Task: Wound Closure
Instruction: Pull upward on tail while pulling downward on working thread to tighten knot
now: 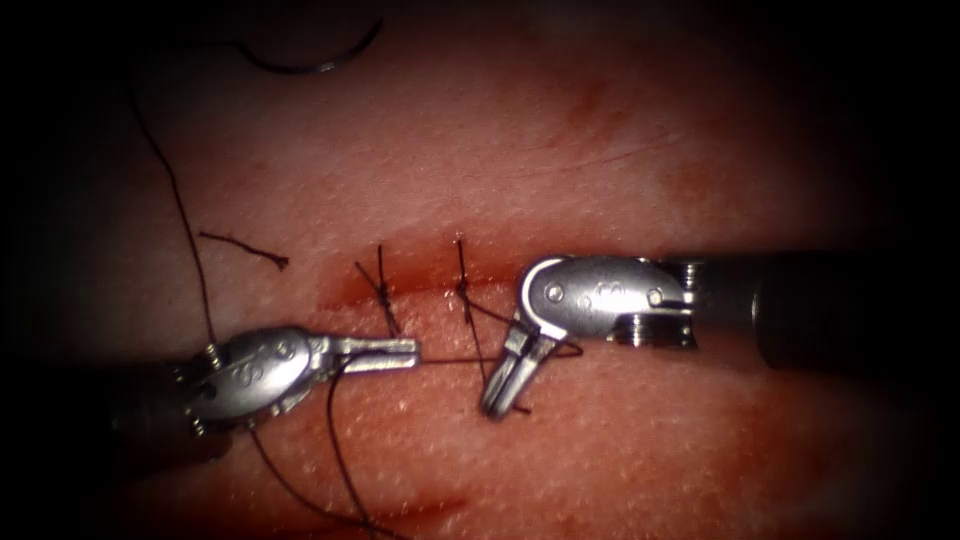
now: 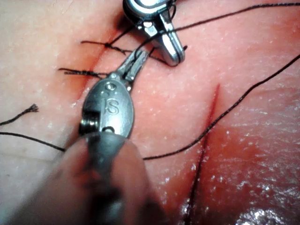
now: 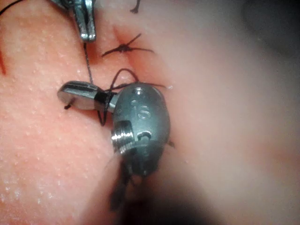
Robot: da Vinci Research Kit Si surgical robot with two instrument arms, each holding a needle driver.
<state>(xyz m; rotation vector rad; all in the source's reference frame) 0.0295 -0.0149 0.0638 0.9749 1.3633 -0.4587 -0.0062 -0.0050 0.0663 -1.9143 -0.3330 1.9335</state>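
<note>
Between both tools: left tool (image 1: 405,353) clamps thread (image 1: 450,361), right tool (image 1: 503,392) clamps its end; needle (image 1: 310,62) lies free. Keep tension even.

A short cut end of thread (image 1: 245,248) (image 2: 21,115) lay loose on the tissue (image 1: 700,440), to the left of the cut (image 1: 420,290) and apart from it, one tip frayed. A thin red scratch (image 1: 420,508) (image 2: 213,105) marked the skin well apart from the cut. A faint dark line (image 1: 600,160) crossed the skin farther back.
</note>
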